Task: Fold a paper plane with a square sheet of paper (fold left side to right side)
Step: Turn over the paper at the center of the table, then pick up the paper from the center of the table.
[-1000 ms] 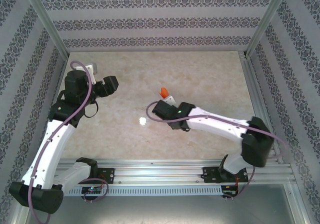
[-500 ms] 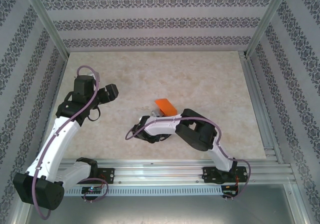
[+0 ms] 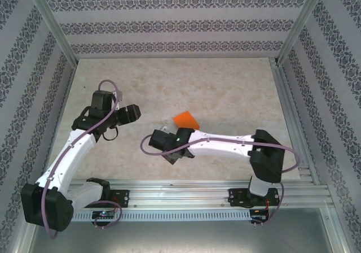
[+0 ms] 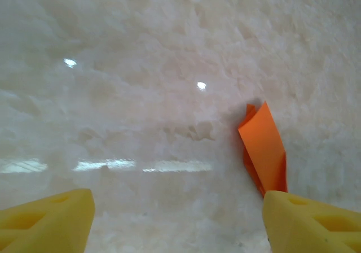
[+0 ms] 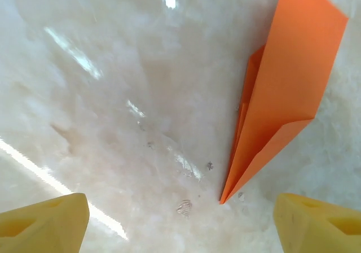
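Broadly, we see the pale marbled table (image 3: 225,89) with both arms reaching in from the near edge. The left arm (image 3: 67,157) comes up the left side. The right arm (image 3: 225,144) stretches leftward across the near middle.

The left hand (image 4: 180,225) hovers with its yellow fingers (image 4: 51,219) spread wide and nothing between them. The right hand (image 5: 180,225) is likewise spread, its fingers (image 5: 316,222) well apart over bare table, pinching nothing.

The paper plane (image 3: 186,119) lies free near the middle of the table, just beyond the right hand and to the right of the left hand. It rests straight on the table, not in any tray or box. In the right wrist view it (image 5: 287,89) is a narrow orange dart, point toward the camera, with layered flaps along one long edge. From the left wrist view it (image 4: 264,148) seems to sit a little raised rather than pressed flat.

We judge the folding to be at or near its end, since the sheet is already a pointed, creased shape and neither hand touches it. If any step remains, it likely calls for pressing the lifted flap down along the centre crease without sliding the thin paper.
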You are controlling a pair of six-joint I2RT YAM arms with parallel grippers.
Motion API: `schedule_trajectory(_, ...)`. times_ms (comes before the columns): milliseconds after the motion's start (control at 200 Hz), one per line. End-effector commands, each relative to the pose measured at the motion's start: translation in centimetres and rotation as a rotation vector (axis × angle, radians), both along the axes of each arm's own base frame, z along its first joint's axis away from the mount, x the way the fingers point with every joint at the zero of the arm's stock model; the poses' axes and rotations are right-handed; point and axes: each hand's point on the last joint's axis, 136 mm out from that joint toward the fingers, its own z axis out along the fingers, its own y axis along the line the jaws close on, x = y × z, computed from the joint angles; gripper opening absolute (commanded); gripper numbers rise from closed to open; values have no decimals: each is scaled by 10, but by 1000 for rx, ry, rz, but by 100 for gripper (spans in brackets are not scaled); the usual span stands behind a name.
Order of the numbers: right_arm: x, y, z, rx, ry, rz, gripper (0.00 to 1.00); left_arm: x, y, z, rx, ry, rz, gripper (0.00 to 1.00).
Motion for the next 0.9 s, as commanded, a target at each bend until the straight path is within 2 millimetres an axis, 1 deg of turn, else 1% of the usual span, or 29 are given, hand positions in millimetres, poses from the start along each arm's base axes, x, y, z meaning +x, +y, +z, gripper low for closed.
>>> schedule_trajectory(0,15,-5,26,204,14,-65,86,-2,-44,-6,-226,15,-129,75)
schedule_trajectory(115,42,-23,51,428,-28,-168,86,-6,-86,-29,-319,68,-197,75)
schedule_trajectory(130,43,-25,50,452,-26,-177,86,-6,-91,-32,-327,74,-204,75)
schedule_trajectory(140,47,-28,54,479,-33,-192,86,-5,-95,-33,-332,77,-209,75)
schedule_trajectory(175,55,-37,57,547,-35,-235,87,-4,-106,-39,-344,93,-222,74)
schedule_trajectory(200,59,-41,62,608,-33,-255,86,-2,-114,-42,-352,96,-232,74)
schedule_trajectory(215,63,-45,61,635,-28,-273,87,-1,-118,-44,-354,98,-235,74)
schedule_trajectory(295,75,-62,71,801,-30,-335,87,10,-133,-55,-358,110,-231,72)
schedule_trajectory(390,83,-83,70,919,-27,-402,87,24,-152,-64,-390,123,-237,69)
schedule_trajectory(420,83,-89,66,946,-15,-418,87,28,-157,-66,-399,126,-239,68)
schedule_trajectory(475,86,-100,62,1001,1,-450,87,36,-164,-72,-401,136,-234,66)
schedule_trajectory(580,88,-114,55,1109,62,-476,85,47,-175,-84,-398,152,-232,64)
schedule_trajectory(679,86,-125,47,1151,99,-487,83,55,-180,-94,-393,169,-231,62)
schedule_trajectory(779,84,-131,41,1152,115,-491,83,61,-182,-108,-381,192,-223,61)
schedule_trajectory(894,82,-132,39,1154,124,-480,82,64,-187,-120,-383,213,-227,58)
